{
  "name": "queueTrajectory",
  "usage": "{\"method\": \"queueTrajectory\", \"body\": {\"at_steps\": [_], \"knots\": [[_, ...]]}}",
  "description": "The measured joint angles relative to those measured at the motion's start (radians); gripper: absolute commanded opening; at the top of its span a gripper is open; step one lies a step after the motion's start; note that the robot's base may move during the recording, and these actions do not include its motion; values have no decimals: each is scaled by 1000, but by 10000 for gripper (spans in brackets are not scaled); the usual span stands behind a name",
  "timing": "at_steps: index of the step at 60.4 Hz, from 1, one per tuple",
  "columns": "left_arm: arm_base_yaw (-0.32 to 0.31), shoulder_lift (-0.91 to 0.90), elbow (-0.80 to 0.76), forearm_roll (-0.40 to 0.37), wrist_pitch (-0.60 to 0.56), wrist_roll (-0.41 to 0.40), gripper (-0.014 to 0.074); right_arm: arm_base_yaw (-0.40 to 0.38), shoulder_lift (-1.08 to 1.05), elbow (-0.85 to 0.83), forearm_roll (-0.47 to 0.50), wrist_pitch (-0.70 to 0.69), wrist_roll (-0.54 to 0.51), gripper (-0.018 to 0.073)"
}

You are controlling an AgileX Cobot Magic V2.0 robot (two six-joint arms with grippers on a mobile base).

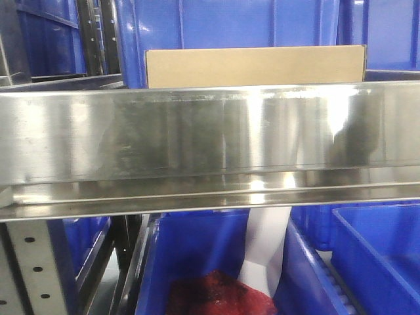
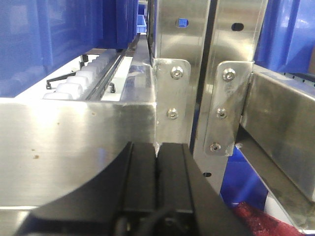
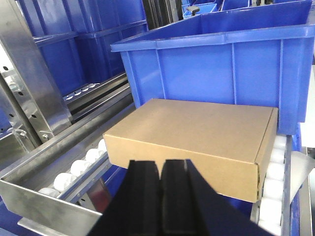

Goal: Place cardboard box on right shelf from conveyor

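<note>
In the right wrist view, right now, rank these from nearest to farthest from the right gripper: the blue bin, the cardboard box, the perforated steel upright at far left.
1. cardboard box: just ahead of the right gripper, on white rollers.
2. blue bin: directly behind the box.
3. perforated steel upright: far left, off to the side.

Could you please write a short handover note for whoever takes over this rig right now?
Left gripper: fingers shut, empty, in front of the steel shelf frame.
Right gripper: fingers shut, empty, just in front of the flat tan cardboard box; contact cannot be judged.
The box lies flat on white rollers of the shiny stainless-steel shelf, its far side toward a large blue plastic bin. In the front view its top edge shows above the shelf lip.
Done: box is on the shelf.
Left: apparently only withdrawing the arms; the conveyor is out of view.
</note>
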Motion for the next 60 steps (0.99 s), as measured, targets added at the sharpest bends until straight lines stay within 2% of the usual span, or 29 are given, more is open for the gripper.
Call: {"method": "queueTrajectory", "body": {"at_steps": [14, 22, 29, 33, 45, 60], "knots": [[0, 0, 0, 0, 0, 0, -116, 0, 0, 2, 0, 6, -1, 45], [0, 0, 0, 0, 0, 0, -116, -24, 0, 2, 24, 12, -110, 45], [0, 0, 0, 0, 0, 0, -116, -112, -24, 22, 101, 14, -255, 45], [0, 0, 0, 0, 0, 0, -116, -181, -63, 57, 127, 12, -297, 45], [0, 0, 0, 0, 0, 0, -116, -378, -265, 278, 137, -45, -321, 45], [0, 0, 0, 0, 0, 0, -116, -521, -544, 545, 139, -136, -321, 45]]}}
